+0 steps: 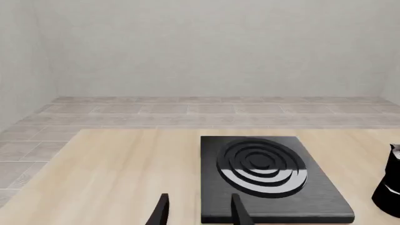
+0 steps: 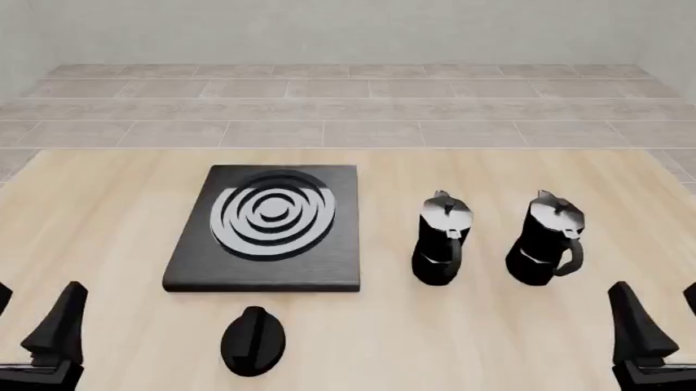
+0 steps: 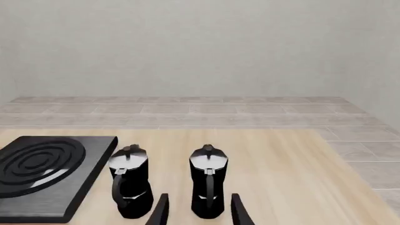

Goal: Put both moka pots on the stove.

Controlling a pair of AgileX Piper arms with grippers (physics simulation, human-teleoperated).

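Stock on bench, front view:

Stove: left of centre, flat on the bench, rings bare. Nothing stands on it.

Left pot: right of centre, upright on the bench, apart from the stove's right edge. Lid down, handle toward the bottom of the frame.

Right pot: further right, upright, just beside the first pot and not touching it. Same facing.

Knob: lower centre-left, flat on the bench below the stove's front edge. Not part of the job.

Left end effector: lower left corner, partly cut by the frame edge. Released, fingers spread with nothing between them in its wrist view. Well apart from both pots.

Right end effector: lower right corner, also cut by the edge. Released and empty. In its wrist view the right pot sits in line with the gap between the fingers, but beyond them, not yet enclosed.

Progress: none of the task is done as things lie. Both pots remain to be gripped, carried across and set on the stove. Right arm looks better placed for a first pick-up.
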